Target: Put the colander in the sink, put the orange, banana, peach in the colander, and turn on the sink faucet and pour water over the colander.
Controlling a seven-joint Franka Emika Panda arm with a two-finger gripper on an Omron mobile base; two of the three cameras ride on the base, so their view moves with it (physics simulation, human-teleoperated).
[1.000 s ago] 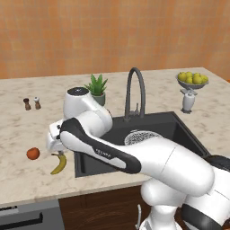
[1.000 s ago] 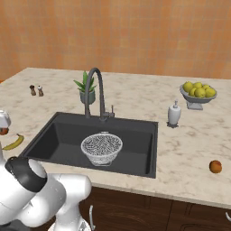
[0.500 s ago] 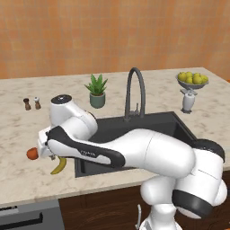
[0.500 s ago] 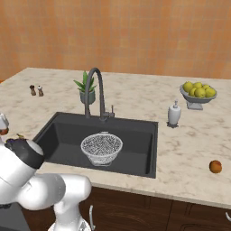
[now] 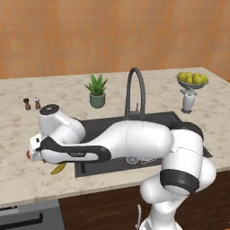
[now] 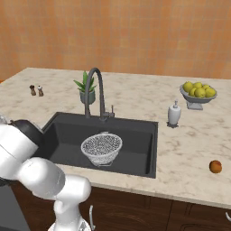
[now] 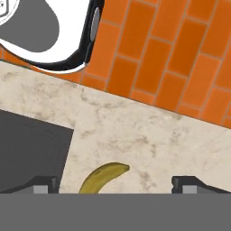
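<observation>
My jaws stand wide and empty above the curved yellow banana (image 7: 103, 177), which lies on the beige marble surface (image 7: 153, 140) just beside the dark grey sink (image 6: 103, 135). The silvery wire-mesh colander (image 6: 101, 148) sits in the basin. The banana points toward 2 o'clock, so my tips could push it away.

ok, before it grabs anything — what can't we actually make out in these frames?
- banana: hand view, lower end cut off at the bottom edge; left base view, mostly hidden under the arm.
- reddish fruit left of the sink: left base view, the arm covers nearly all; kind unclear.
- colander: left base view, behind the arm.
- gripper: hand view, fingertips alone, spread wide; gap to the banana unclear.
</observation>
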